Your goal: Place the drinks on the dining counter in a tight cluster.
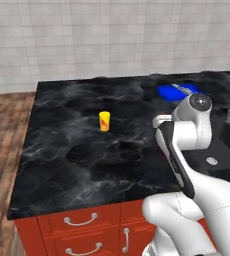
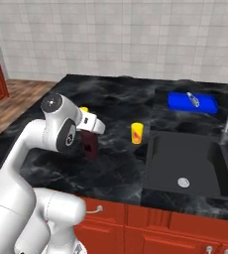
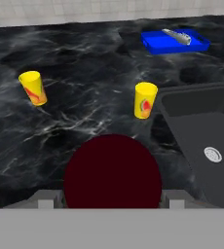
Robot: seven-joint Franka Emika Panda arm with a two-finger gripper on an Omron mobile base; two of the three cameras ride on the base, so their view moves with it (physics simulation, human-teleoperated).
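**Maroon bottle held in the hand above the desk**

Maroon bottle (image 3: 112, 171) sits nearest the hand camera, its round dark top between the two finger tips of the hand (image 3: 111, 200), which is closed partway on it. From the right base view the same bottle (image 2: 90, 145) hangs below the white wrist, held above the black marbled desk (image 2: 116, 168). Beyond it, one yellow can (image 3: 145, 100) with red marks stands upright on the desk just beside the corner of the black sink (image 3: 204, 146). A second yellow can (image 3: 33, 88) stands well apart from the first, off to the left in the hand view, leaning slightly there. Farthest back, near the tiled wall, a blue tray (image 3: 175, 42) lies flat with a small grey object on it.
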